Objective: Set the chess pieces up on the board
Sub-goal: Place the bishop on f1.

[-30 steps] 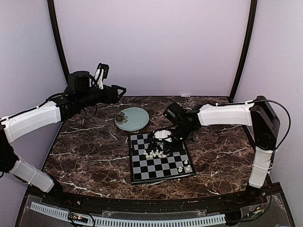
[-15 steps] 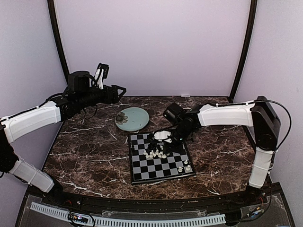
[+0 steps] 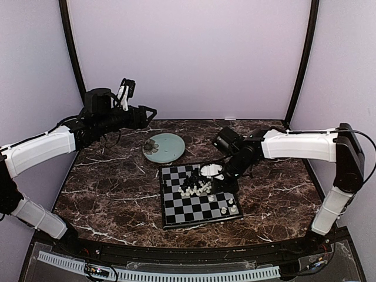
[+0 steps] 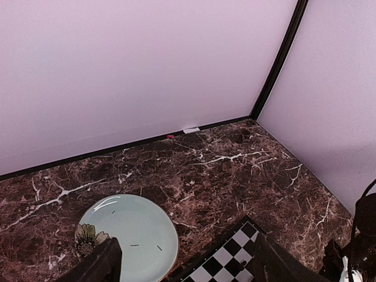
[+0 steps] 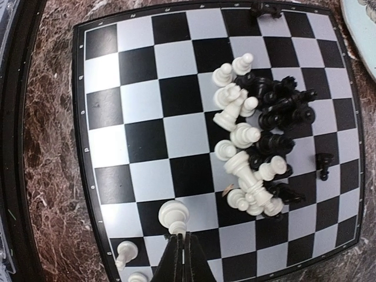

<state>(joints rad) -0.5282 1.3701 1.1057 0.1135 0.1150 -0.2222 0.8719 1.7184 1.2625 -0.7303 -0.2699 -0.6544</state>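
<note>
You are at the sorting stage: most chess pieces lie heaped in the middle of the board, which sits mid-tabletop, toward the near edge. Your right end effector has its fingers pressed together with nothing visibly between them. Its tip is just beside a standing white piece (touching or not, I cannot tell). Next, I judge, you must part the fingers and straddle one piece without toppling its neighbours. Your left end effector hangs spread wide above the far edge, holding nothing.
</note>
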